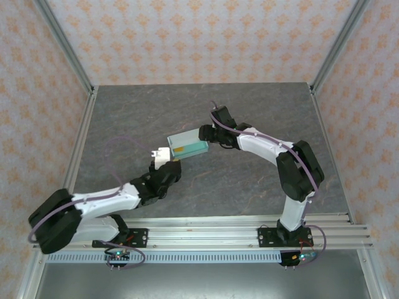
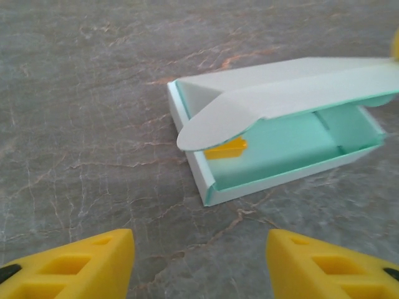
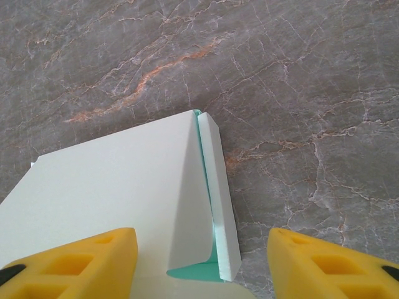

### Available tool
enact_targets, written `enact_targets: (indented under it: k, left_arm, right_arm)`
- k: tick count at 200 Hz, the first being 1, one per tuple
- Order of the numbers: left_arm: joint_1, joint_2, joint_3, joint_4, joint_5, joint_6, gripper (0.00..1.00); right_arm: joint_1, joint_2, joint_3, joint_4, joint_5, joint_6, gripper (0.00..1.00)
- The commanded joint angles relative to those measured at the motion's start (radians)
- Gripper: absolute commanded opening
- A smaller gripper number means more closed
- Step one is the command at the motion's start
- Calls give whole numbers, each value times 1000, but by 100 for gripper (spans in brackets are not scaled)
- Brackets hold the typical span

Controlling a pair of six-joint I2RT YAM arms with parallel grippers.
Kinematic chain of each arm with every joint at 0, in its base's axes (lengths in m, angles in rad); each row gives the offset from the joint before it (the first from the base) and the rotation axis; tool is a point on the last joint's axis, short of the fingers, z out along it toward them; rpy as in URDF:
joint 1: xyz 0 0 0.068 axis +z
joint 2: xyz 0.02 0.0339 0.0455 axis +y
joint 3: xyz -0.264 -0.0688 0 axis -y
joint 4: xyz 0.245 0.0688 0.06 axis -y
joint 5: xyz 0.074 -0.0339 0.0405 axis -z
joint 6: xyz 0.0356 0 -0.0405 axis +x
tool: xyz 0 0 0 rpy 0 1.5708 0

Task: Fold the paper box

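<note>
Paper box [image 2: 280,149] lid ajar — left gripper [image 2: 198,242] apart, tabletop [image 2: 93,124] between

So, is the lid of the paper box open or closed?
Open. The lid stands raised above the paper box, its rounded tab untucked, and the mint inside shows.

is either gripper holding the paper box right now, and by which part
Nothing is held. The left gripper stands open short of the paper box; the right gripper hangs open over its lid end.
</note>
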Motion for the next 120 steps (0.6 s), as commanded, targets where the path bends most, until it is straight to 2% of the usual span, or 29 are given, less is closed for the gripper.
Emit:
enact_targets:
  k: [1,15,35,70,120]
  left_arm:
    - [44,-132,57,-260,149,7,60]
    - [108,-202,94,-325,235,0,60]
    - [231,-229,146,-331,350,-4,63]
    - [415,-73,260,-244,500,-2,65]
    - [454,263,412,-169,587,12,66]
  right_arm:
    - [-2,29,-3,-29,26,-12,56]
    - [-1,29,-2,-23,29,-13,56]
    - [1,31,-10,-17,30,-18,56]
    - [1,35,-9,-16,31,-24,56]
    - [2,42,-7,-24,43,-39,56]
